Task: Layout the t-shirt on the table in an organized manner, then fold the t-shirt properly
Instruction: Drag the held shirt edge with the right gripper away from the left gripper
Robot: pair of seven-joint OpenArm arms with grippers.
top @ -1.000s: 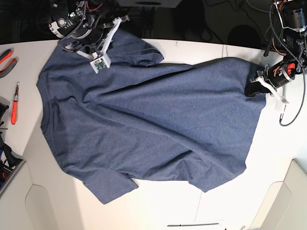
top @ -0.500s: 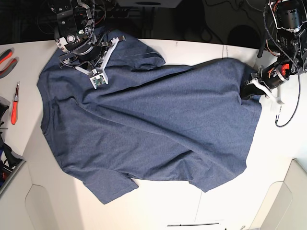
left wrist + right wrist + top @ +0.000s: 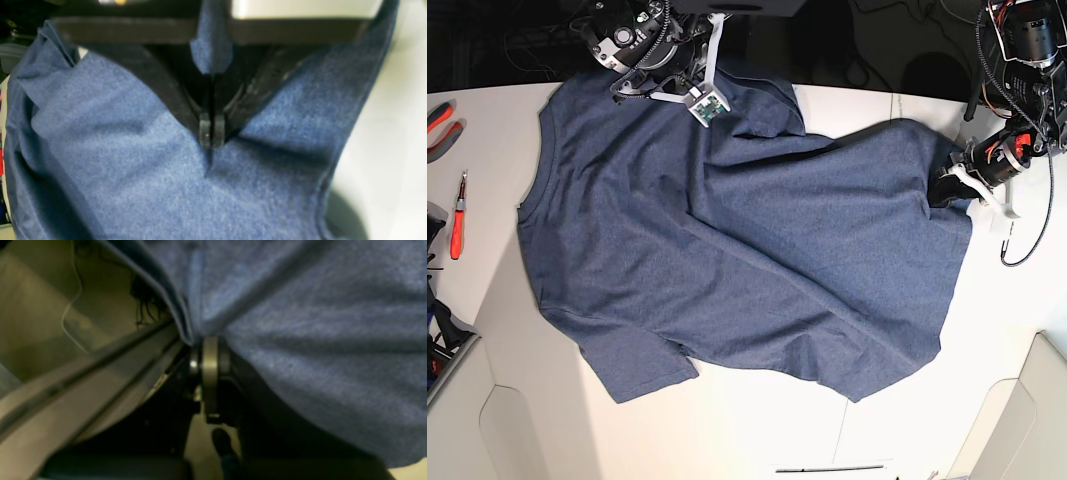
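- Since the earlier base view, the shoulder end of the heathered navy-blue cotton t-shirt (image 3: 737, 260) has been dragged toward the table's far edge and along it toward the hem end, while the hem end has barely shifted.
- That t-shirt lies spread plain side up across most of the large smooth off-white table (image 3: 757, 430); diagonal creases run through its body and one sleeve near the table's far edge is bunched.
- At the table's far edge, the right gripper (image 3: 208, 355) is clamped shut on the fabric near the shoulder.
- At the table's hem-side edge, the left gripper (image 3: 210, 133) is pinched closed on the fabric near the bottom hem.
- Risk: pulling harder with both ends pinned could stretch the creases tighter instead of flattening them.
- Risk: the shoulder end sits close to the far edge, so more travel that way could carry cloth off the table.
- Risk: a thin pinch may slip free under tension.
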